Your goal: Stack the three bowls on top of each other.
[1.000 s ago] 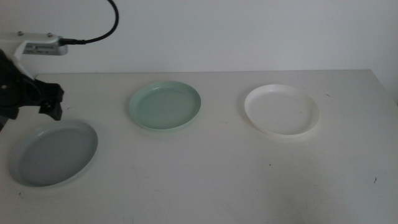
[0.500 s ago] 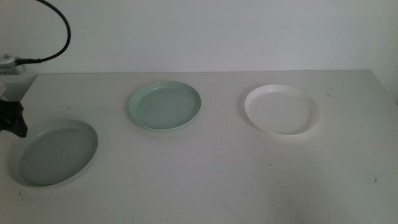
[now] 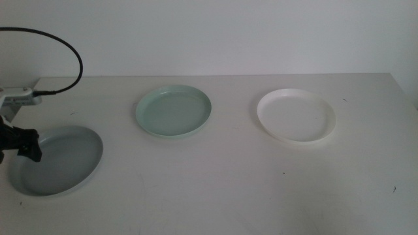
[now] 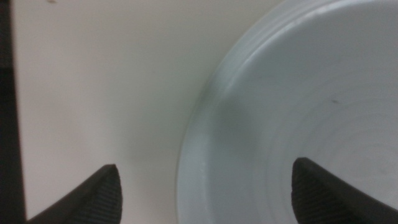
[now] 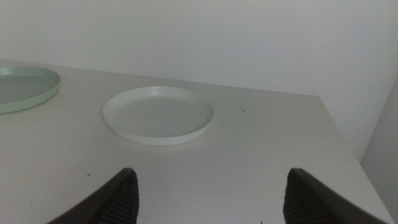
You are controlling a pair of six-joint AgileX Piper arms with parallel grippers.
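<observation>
A: We see three bowls on the white table [image 3: 215,189]. The grey bowl [image 3: 59,160] sits far on the left, close to the table's left edge. The mint green bowl [image 3: 174,110] is further back, near the middle. The white bowl [image 3: 296,115] is off to the right. None of them touch. All three lie flat, each on its own.

B: Where is our left gripper [image 4: 205,193]?

A: It hangs right over the left rim of the grey bowl. In the left wrist view we see its two dark jaws spread wide. One jaw is over the bare table outside the rim, the other is over the inside of the bowl. The rim runs between them. We cannot tell if a jaw touches the bowl. Nothing is held.

B: And in the middle view?

A: Only a dark bit of it [image 3: 19,145] shows at the left side, with a black cable [image 3: 65,49] curling above.

B: What about our right gripper [image 5: 208,193]?

A: It waits out of the middle view. In its own view the jaws are wide apart and hold nothing. It looks at the white bowl, with the green one past it.

B: Is there room?

A: Yes. We see wide bare table between the bowls and along the front. The white bowl has bare table on its right before the table's right edge.
</observation>
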